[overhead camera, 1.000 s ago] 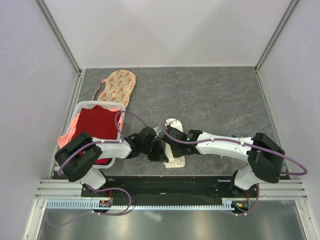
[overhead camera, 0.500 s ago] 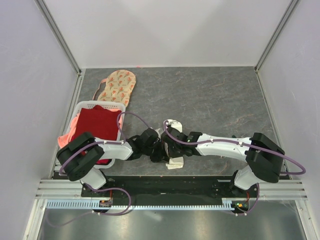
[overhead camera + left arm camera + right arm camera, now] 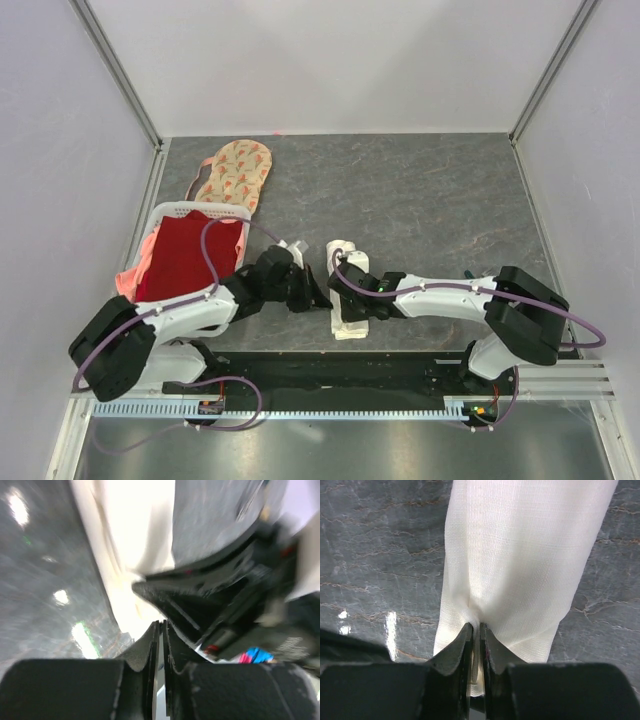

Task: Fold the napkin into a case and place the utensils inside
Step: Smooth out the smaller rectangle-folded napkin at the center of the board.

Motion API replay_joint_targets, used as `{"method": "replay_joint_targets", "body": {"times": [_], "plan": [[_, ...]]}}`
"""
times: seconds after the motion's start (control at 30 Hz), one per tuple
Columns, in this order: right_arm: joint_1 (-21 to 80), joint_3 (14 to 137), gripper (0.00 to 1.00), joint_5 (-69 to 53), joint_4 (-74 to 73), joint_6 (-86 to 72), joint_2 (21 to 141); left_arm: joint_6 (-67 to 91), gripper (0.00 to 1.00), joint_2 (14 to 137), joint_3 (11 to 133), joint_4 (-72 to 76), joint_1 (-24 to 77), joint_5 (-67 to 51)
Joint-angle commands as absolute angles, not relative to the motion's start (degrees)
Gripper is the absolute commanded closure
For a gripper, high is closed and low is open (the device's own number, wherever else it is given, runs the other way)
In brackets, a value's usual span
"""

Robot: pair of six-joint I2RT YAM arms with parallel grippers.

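now a narrow folded napkin (image 3: 520, 555) lies on the grey table (image 3: 430, 190) near its front edge.
right gripper (image 3: 475, 629), all but closed, pinches the strip's near end; left gripper (image 3: 161, 624), jaws a thin slit apart, holds nothing just beside it.

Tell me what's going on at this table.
Two robot arms are working on a cream napkin, folded into a narrow strip on the grey table. The right gripper pinches the strip near one end, fingers almost together. The left gripper, also nearly shut, sits just to the strip's left; its view is too blurred to tell whether it holds cloth. No cutlery is in sight. A basket with a red cloth stands at the left.
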State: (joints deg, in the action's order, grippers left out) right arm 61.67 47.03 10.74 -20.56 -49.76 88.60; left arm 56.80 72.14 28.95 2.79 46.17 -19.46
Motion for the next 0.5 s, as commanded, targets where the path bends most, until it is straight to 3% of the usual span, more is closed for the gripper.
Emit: {"method": "replay_joint_targets", "body": {"times": [0.0,0.13,0.37,0.47], "plan": [[61.79,43.42,0.82,10.28,-16.71,-50.10,86.14,51.51,0.89,73.98,34.70,0.35,39.30,-21.52],[61.70,42.19,0.80,10.02,-14.86,-50.36,85.17,50.36,0.92,82.60,43.31,0.53,38.41,-23.90],[61.70,41.92,0.78,9.58,-14.15,-49.84,84.47,50.19,0.95,96.66,47.72,6.15,38.32,-27.51],[61.61,42.36,0.71,7.74,-14.33,-48.35,83.06,47.38,0.96,100.98,47.03,5.19,36.14,-28.29]]}}
